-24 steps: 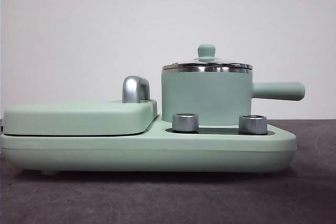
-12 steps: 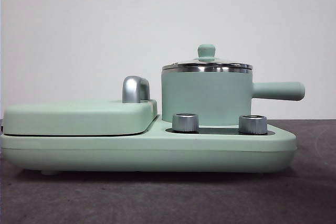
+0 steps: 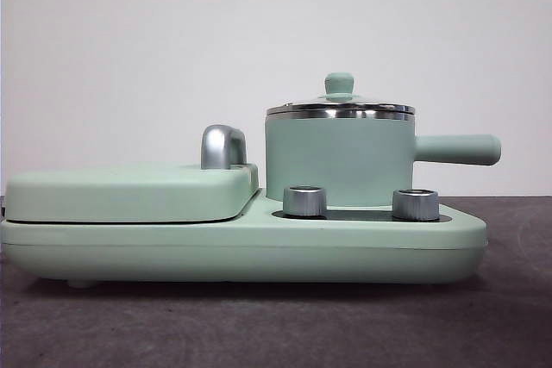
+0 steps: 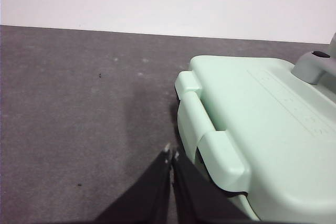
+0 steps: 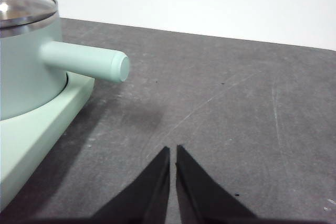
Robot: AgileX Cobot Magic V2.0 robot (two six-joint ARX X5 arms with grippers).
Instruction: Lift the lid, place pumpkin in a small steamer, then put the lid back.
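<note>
The small steamer stands on the right half of a wide mint-green base, its long handle pointing right. The glass lid with its mint knob sits closed on the pot. The right wrist view shows the steamer with the lid on it. My right gripper hovers shut over bare table, apart from the handle. My left gripper is shut beside the base's outer end. The pumpkin is out of view. Neither arm shows in the front view.
The appliance base carries two silver knobs at its front and a flat mint cover with a chrome handle on its left half. In the left wrist view the cover lies close to my jaws. Grey tabletop surrounds it.
</note>
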